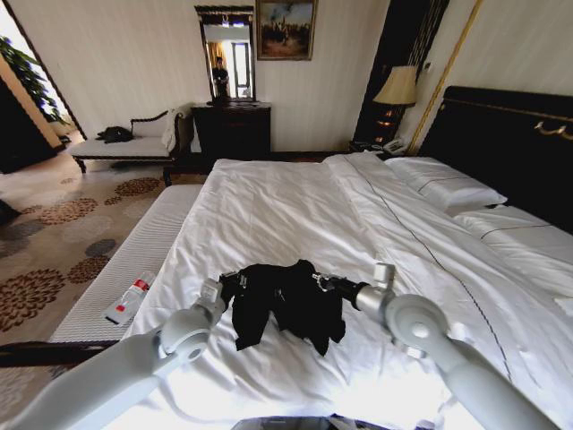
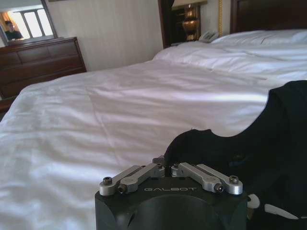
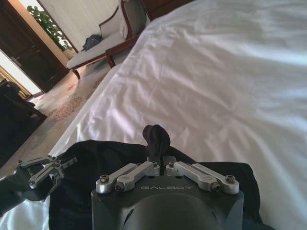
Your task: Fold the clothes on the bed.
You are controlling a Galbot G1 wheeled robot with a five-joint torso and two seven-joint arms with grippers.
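Note:
The clothes [image 1: 288, 303], a black top, hang bunched just above the white duvet of the bed [image 1: 295, 215], near its foot. My left gripper [image 1: 229, 286] is shut on the garment's left edge, and the black fabric [image 2: 225, 153] starts right at the closed fingertips [image 2: 165, 168]. At the right edge my right gripper [image 1: 321, 281] is also shut, pinching a tuft of the cloth [image 3: 156, 136] that sticks up between its fingers [image 3: 160, 166]. The left gripper [image 3: 47, 168] shows farther off in the right wrist view, beside the spread black cloth [image 3: 105, 163].
Pillows [image 1: 448, 190] and a dark headboard [image 1: 510, 134] lie at the far right. A white-cushioned bench [image 1: 148, 246] runs along the bed's left side with a red-and-white pack [image 1: 130, 298] on it. Beyond stand a chaise [image 1: 125, 148], a dark dresser [image 1: 233, 127] and a lamp [image 1: 398, 88].

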